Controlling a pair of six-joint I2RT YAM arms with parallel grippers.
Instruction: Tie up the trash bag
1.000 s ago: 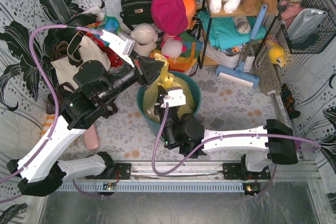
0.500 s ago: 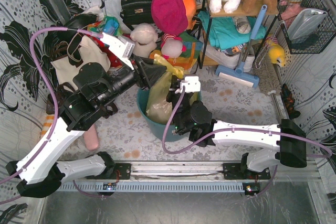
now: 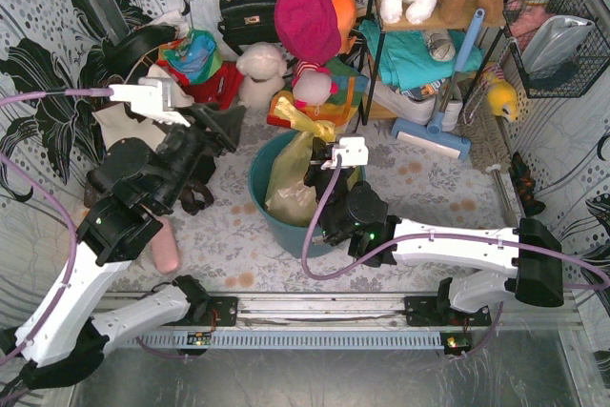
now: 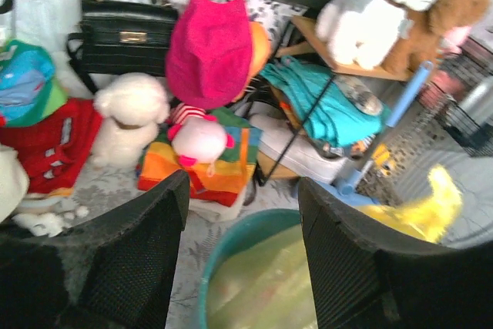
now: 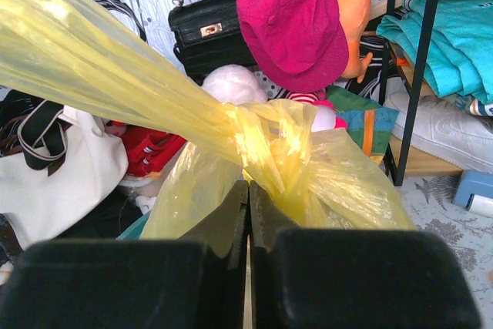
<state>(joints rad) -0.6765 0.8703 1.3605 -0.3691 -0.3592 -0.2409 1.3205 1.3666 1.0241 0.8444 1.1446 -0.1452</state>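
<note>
Crowding the bin's 12 o'clock side: you have a black handbag (image 3: 246,9), a magenta hat (image 3: 307,18), a white plush toy (image 3: 259,69) and a rainbow-striped cloth (image 3: 329,107) packed just behind the rim.
Shelf: a black-framed shelf (image 3: 374,54) stands at the bin's 1 o'clock. A blue-handled brush (image 3: 448,92) leans beside it.
Tote: a cream tote (image 3: 114,126) lies at the bin's 9 o'clock, partly hidden by your left arm.
In the way: your right wrist and its purple cable (image 3: 310,231) cross the bin's 4 o'clock rim. The plush and the striped cloth sit near the bag's top end.
Trash bag: the trash bag (image 3: 291,178) sits in the teal bin (image 3: 276,228) at the middle of the floral desk (image 3: 419,178).
Axis: its long axis rises out of the bin and leans toward 12 to 1 o'clock in the top view. The wide body is low and the gathered neck is at the upper end. In your right wrist view a loose tail runs from the neck toward 10 o'clock.
Left tool: your left tool (image 4: 243,190) is spread wide with nothing between its fingers, at the bin's 10 o'clock, apart from the bag.
Right tool: your right tool (image 5: 248,190) is closed tip to tip at the gathered neck, pinching the yellow film.
</note>
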